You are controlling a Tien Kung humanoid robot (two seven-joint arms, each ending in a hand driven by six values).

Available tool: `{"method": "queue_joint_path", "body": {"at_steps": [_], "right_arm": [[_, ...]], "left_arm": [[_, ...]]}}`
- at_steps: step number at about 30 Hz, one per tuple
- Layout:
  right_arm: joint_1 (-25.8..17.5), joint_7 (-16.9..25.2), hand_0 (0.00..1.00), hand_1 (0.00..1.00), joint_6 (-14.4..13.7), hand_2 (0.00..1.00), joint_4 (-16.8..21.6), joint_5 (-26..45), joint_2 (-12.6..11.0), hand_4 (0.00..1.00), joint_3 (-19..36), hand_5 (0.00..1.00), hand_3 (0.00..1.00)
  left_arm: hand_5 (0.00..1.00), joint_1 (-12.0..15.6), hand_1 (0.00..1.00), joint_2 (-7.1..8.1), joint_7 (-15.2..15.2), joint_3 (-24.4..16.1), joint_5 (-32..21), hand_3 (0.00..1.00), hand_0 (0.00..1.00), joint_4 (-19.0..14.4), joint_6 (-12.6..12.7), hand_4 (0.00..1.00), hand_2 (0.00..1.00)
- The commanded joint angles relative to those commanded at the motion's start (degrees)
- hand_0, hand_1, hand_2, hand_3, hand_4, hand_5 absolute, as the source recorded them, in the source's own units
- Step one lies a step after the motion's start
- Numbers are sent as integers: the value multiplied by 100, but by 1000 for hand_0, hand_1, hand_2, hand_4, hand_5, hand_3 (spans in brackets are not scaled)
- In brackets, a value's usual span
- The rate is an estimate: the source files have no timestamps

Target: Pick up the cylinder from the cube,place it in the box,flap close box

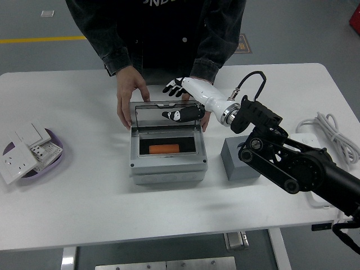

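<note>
One orange cylinder [164, 148] lying inside the grey plastic box [167, 163] on the white counter [101, 197]. Right white-and-black robot hand [181, 102] at the raised transparent lid [166, 112], fingers spread, thumb against it. Person's two hands [127, 97] steadying the box's back. Grey cube [239, 160] just right.

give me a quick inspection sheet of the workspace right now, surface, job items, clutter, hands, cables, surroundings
surface: white table, bare at the front
job's things: orange cylinder lies inside the grey box; lid raised, not closed; grey cube right of the box
clutter: purple tray of wall sockets at left; power strip at right, partly hidden
grippers: right hand at the lid's top edge, thumb in front of it; left not in view
cables: white cord coiled at far right; black cable looped at the wrist
surroundings: person behind the table, both hands steadying the box; grey floor with yellow line
</note>
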Motion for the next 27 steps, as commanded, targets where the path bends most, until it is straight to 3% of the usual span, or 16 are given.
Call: {"method": "queue_joint_path", "body": {"at_steps": [16,20,25,27], "right_arm": [[-721,-189,682,641,-264,662,1493,-36,-833,784,-264,360,693],[-971,-67,666,640,-392,661,1579,258,-950,769,-317,364,693],[-1295,191,666,640,-513,661,1401,785,-899,769,-289,364,693],[-1364,234,633,631,-532,658,1381,839,-872,726,-220,349,691]], "left_arm": [[303,21,663,33,-29,-7,-43,645,640,0,4,724,578],[303,28,663,35,-32,-13,-45,645,640,0,5,725,578],[303,34,663,31,-34,-19,-53,645,640,0,7,725,578],[303,36,663,31,-35,-19,-55,645,639,0,7,725,579]]}}
